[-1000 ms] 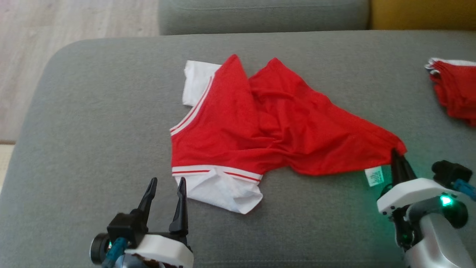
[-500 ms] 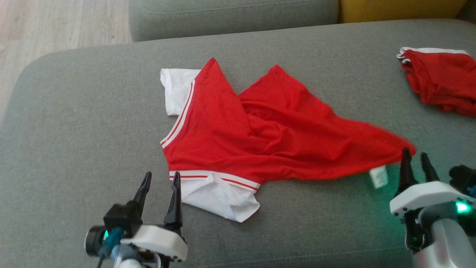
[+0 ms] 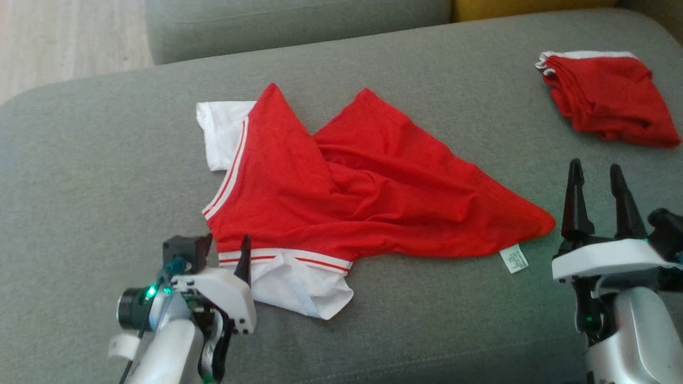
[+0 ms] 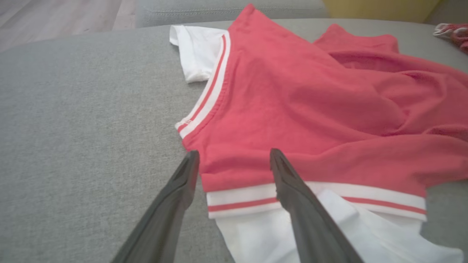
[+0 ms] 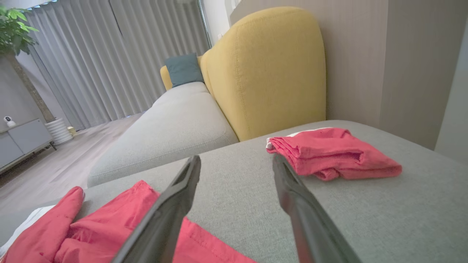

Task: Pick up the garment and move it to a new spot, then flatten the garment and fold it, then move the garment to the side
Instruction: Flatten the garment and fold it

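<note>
At the left gripper (image 4: 234,156): spread wide, pinching nothing, poised low, one dark finger over bare cushion and the other over cloth, straddling the near shoulder edge of the crumpled red fabric T-shirt with white sleeves and red-and-white striped trim (image 3: 363,197). Just short of those fingertips: the striped band (image 4: 314,199) and the white near sleeve (image 3: 299,288), bunched toward the robot.

At the right gripper (image 3: 595,168): likewise spread, empty, standing clear of the cloth, just beside the pointed red hem corner (image 3: 541,224) and the small white care label (image 3: 514,258).

Lying across the wide grey fabric sofa cushion (image 3: 106,160), long axis from the robot's left to its right: sleeves and neckline at the left end, hem tapering to a point at the right end, deep folds through the middle. Closest on the left side; probably the arm to close first for flattening, with a pull leftward along that axis against the creases.

Well apart at the far right: a folded red garment with a white edge (image 3: 608,96), no part of this step.
</note>
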Available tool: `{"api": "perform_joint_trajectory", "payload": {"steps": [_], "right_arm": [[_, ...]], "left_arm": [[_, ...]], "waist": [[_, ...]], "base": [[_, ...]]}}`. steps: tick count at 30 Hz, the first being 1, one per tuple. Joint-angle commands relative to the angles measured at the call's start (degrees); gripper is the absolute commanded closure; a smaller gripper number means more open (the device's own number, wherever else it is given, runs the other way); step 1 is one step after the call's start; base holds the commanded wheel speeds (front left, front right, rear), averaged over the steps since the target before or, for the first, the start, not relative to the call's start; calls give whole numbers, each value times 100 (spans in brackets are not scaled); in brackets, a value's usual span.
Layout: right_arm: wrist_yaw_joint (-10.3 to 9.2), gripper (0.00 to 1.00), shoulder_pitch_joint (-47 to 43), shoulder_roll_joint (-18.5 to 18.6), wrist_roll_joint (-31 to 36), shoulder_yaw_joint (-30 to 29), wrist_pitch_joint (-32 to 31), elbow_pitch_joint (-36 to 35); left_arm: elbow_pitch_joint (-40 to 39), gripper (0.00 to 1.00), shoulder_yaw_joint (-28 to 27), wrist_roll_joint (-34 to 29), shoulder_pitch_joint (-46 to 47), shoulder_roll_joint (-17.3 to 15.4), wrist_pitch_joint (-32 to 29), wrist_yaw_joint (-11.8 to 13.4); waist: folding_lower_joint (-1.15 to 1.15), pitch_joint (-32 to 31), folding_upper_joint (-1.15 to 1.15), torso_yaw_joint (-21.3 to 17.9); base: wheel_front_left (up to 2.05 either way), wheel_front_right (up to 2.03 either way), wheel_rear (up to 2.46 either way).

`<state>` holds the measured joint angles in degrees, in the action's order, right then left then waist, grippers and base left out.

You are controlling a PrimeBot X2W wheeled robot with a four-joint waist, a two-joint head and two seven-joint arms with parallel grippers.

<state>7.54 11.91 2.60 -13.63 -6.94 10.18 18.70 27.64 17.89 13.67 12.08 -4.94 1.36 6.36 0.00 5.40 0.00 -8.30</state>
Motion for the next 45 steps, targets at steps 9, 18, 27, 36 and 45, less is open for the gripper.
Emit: {"api": "perform_joint_trajectory", "payload": {"steps": [9, 18, 27, 36, 45], "right_arm": [[-5, 0, -67, 28, -83, 389, 33, -762], [-5, 0, -162, 28, -115, 490, -12, -935], [-5, 0, -92, 28, -154, 508, 70, -1018], [-5, 0, 32, 28, -188, 632, 146, -997], [-5, 0, 35, 28, -165, 645, 189, -944]], "left_arm": [[793, 0, -232, 42, 741, -132, -598, 116], [896, 100, -128, 88, 848, -144, -386, -83], [611, 100, -262, -64, 1439, -314, 621, 117], [945, 100, -445, -108, 2154, -571, 1040, 247], [1362, 0, -448, -19, 2214, -355, 1296, 275]], "waist": [[0, 148, 0, -256], [0, 156, 0, -279], [0, 413, 0, -277], [0, 615, 0, -411], [0, 622, 0, -399]], "base": [[0, 0, 0], [0, 0, 0], [0, 0, 0], [0, 0, 0], [0, 0, 0]]}}
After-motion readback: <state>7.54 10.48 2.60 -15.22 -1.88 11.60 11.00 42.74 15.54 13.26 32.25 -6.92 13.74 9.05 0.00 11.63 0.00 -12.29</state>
